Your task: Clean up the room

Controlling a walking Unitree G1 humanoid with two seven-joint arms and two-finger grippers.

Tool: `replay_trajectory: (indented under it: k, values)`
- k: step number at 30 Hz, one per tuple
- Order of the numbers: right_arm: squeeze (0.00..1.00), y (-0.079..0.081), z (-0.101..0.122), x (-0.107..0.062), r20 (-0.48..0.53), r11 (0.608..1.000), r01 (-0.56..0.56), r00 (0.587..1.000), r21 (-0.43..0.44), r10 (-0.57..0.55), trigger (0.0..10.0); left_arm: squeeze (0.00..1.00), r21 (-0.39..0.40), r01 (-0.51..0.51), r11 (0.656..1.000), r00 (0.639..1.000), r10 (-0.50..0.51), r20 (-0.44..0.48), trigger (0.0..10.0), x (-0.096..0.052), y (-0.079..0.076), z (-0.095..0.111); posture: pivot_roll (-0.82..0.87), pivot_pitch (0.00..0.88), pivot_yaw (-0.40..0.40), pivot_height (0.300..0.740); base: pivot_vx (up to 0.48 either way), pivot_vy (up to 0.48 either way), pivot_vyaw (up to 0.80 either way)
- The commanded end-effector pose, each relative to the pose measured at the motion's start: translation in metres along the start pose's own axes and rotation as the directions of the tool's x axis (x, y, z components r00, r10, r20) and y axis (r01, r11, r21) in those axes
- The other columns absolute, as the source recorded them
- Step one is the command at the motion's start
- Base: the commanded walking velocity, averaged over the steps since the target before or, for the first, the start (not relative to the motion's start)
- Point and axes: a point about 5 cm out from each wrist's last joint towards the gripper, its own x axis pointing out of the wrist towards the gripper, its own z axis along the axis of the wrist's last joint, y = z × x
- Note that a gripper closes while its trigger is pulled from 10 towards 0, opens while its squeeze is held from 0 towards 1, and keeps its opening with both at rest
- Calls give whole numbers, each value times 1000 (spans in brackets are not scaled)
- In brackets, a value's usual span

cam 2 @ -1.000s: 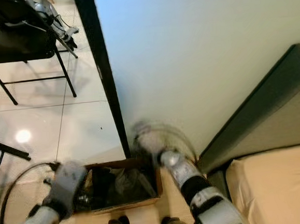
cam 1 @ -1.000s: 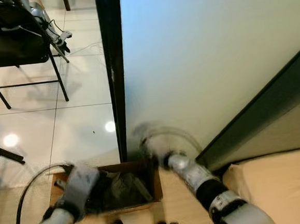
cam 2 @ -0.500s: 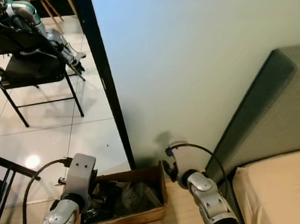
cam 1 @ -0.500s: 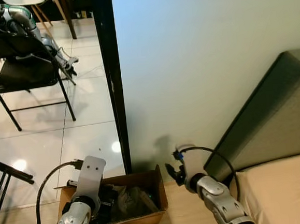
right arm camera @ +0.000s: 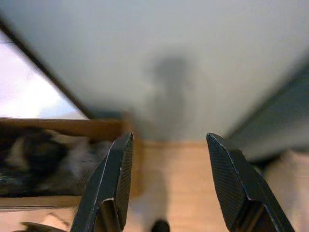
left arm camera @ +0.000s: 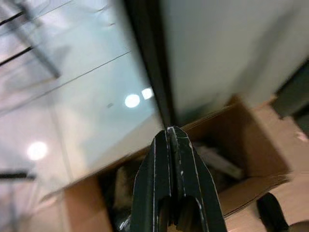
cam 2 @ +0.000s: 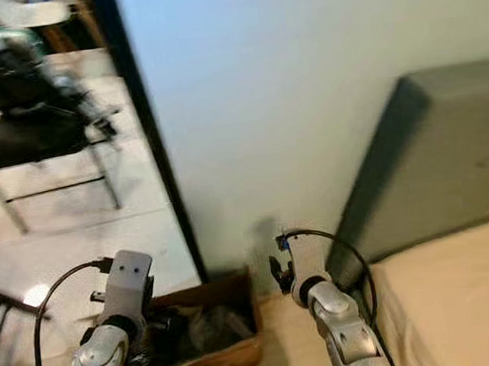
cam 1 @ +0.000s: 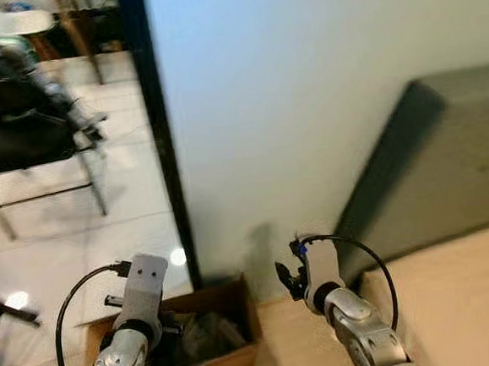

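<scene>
An open cardboard box (cam 1: 238, 363) stands on the wooden floor against the white wall, with dark and grey crumpled things (cam 1: 201, 335) inside. My left gripper (left arm camera: 169, 130) hangs over the box's left part, fingers pressed together with nothing between them. To the right of the box (right arm camera: 133, 159), my right gripper (right arm camera: 169, 137) is held above the wooden floor near the wall. Its fingers are spread apart and hold nothing.
A black door frame (cam 1: 162, 155) runs down to the box's far corner, with glossy white tiles (cam 1: 54, 240) to its left. A black chair (cam 1: 22, 150) stands on the tiles. A grey headboard (cam 1: 437, 159) and beige mattress (cam 1: 466, 301) lie at the right.
Both arms were a blur a second ago and are still moving over and beside the box. The camera has turned a little to the right, so the whole scene has shifted.
</scene>
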Motion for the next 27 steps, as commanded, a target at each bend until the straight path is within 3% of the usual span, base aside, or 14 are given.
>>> replay_trajectory:
  k: [1, 17, 27]
  values:
    - [0, 1, -5, -2, -20, 1000, -2, 1000, 19, 2, 10000, 0, -9, 5, 1000, 1000, -6, -30, 10000, -1, -3, -6, -22, 149, -21, 740, 0, 0, -800]
    - [0, -4, -12, -10, -109, 997, 46, 993, 54, -40, 10000, 0, -19, 68, 997, 998, -68, 9, 10000, -5, -7, -3, -19, 159, -25, 740, 0, 0, -800]
    - [0, -7, -8, -12, -94, 997, 57, 994, 45, -53, 10000, 0, 8, 102, 995, 994, -102, 30, 10000, -1, -9, 3, -33, 140, -20, 740, 0, 0, -800]
